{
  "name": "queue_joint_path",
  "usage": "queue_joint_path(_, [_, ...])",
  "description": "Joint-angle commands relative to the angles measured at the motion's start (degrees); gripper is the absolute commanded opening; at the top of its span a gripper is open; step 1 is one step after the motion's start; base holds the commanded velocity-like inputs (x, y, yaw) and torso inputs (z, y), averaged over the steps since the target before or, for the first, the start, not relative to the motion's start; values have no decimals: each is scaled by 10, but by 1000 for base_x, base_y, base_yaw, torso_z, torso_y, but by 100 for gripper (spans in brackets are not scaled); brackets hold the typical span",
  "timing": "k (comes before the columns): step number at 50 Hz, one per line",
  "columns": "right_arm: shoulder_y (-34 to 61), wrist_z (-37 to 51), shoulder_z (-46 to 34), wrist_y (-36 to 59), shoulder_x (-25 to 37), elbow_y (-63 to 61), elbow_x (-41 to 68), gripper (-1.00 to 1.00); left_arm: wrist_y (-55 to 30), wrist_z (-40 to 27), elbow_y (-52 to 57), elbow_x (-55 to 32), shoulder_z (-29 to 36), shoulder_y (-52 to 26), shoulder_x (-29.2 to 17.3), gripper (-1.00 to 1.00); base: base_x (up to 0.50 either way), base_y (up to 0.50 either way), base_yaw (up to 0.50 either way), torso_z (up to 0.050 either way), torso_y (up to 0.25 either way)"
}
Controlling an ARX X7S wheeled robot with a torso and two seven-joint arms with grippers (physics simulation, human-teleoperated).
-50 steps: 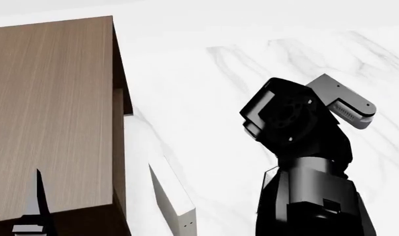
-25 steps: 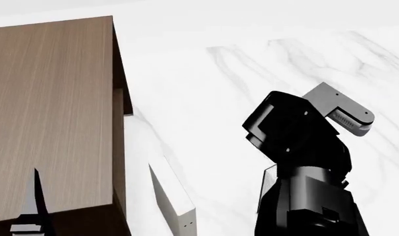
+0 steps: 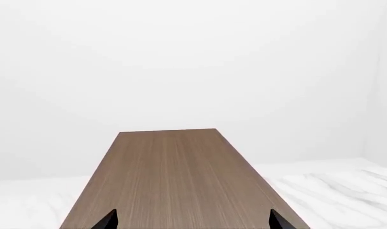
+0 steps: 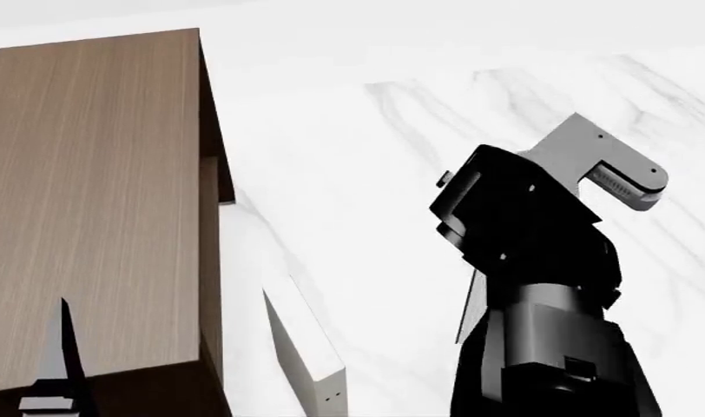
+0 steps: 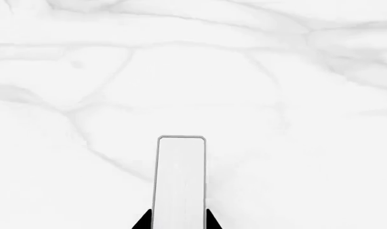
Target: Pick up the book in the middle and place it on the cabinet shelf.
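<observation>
One stiff, heavy-looking book (image 5: 179, 181) sits clamped edgewise in my right end effector (image 5: 178, 220); left end effector (image 3: 192, 220) spread, empty.

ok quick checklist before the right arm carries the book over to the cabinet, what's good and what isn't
1. Right claw shut on the book: ok, a tip sits on each side of it.
2. Book lifted off the marble floor: ok in the head view.
3. Cabinet top free for the book: ok, bare wood in the left wrist view.
4. Left claw out of the way: not ok, it hangs open over the cabinet top.
5. Pale book beside the cabinet clear of the path: cannot tell.
</observation>
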Motion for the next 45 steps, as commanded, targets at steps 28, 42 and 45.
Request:
queue_joint_path(28, [3,-184,-445,-446,-3,-181,357,-100,12,12,-3,-3,-12,-1,6,100,0,0,0,0,0])
queue_joint_path(42, [-24,-270,-388,-399,14,-322,496,-100,12,10,-4,-2,-7,-1,5,100,0,0,0,0,1])
queue_joint_path(45, [-22,-298,-375,-328,16,-320,559,-100,11,8,0,-3,-8,-1,3,100,0,0,0,0,0])
